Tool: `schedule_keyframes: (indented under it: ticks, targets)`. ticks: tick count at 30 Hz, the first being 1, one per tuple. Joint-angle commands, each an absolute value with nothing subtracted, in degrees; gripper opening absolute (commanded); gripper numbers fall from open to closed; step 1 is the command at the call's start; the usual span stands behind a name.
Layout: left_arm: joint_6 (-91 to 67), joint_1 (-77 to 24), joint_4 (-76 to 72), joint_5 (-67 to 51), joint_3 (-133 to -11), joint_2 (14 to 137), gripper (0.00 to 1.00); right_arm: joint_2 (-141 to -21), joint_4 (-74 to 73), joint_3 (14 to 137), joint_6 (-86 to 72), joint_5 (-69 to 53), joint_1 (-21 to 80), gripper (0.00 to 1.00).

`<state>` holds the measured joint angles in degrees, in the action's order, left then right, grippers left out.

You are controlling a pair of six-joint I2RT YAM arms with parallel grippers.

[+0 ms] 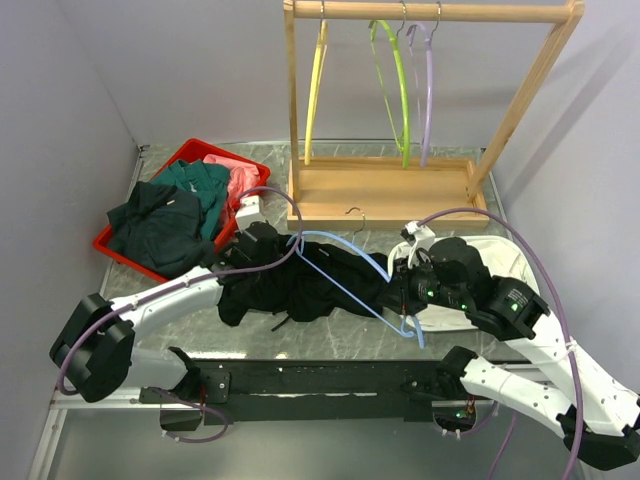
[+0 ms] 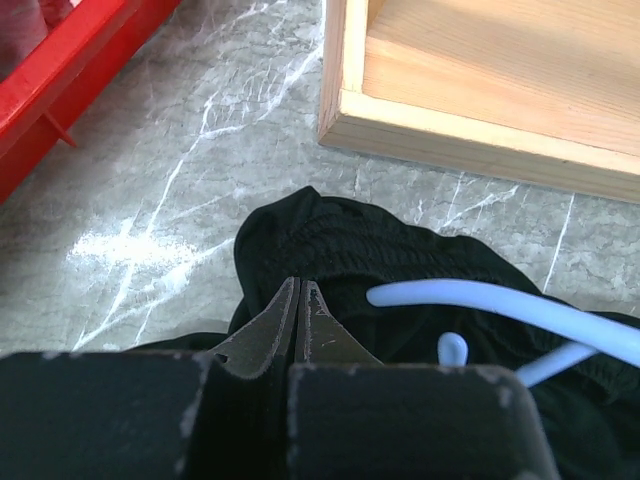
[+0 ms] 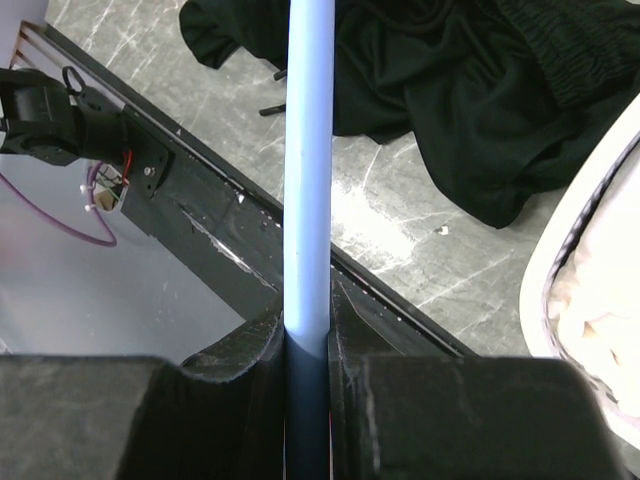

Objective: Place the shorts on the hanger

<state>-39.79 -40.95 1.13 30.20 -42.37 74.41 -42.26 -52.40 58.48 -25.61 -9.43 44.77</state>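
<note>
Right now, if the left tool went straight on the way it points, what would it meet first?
Probably the black fabric shorts: the shut left tool points into their gathered waistband just past its tips. Beyond that lie the grey marble table and the wooden rack base, though depth is unclear.

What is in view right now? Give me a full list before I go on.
shorts: 1, black, crumpled mid-table
hanger: 1, light blue, lying across the shorts
table: 1, grey marble, under everything
red bin: 1, red, far left
dark green clothes: 1 pile, dark green, in the bin, spilling over its near edge
pink cloth: 1, pink, in the bin
wooden rack: 1, pale wood, far centre
yellow hanger: 1, yellow, on the rack rail
green hanger: 1, bright green, on the rail
lilac hanger: 1, lilac, on the rail
white container: 1, white, under the right arm
left tool: 1, black, shut, at the shorts' edge
right tool: 1, black, shut on the hanger
</note>
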Motion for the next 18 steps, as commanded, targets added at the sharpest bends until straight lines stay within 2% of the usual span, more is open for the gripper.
schedule_keyframes:
  ticks: [1,13,18]
  targets:
    - [-38.4,-40.9,-1.6,29.6,-42.3,72.2,0.01,-42.6,-47.0,58.6,-24.4,-8.4,45.2,0.0]
    - [-31.9,-41.1,-8.5,24.7,-35.1,63.4,0.01,-44.5,-46.3,59.9,-21.1,-0.4,45.3,0.0]
    - [-31.2,-41.1,-8.4,25.1,-34.4,60.4,0.01,-43.9,-47.7,59.8,-19.1,-5.1,45.4,0.0]
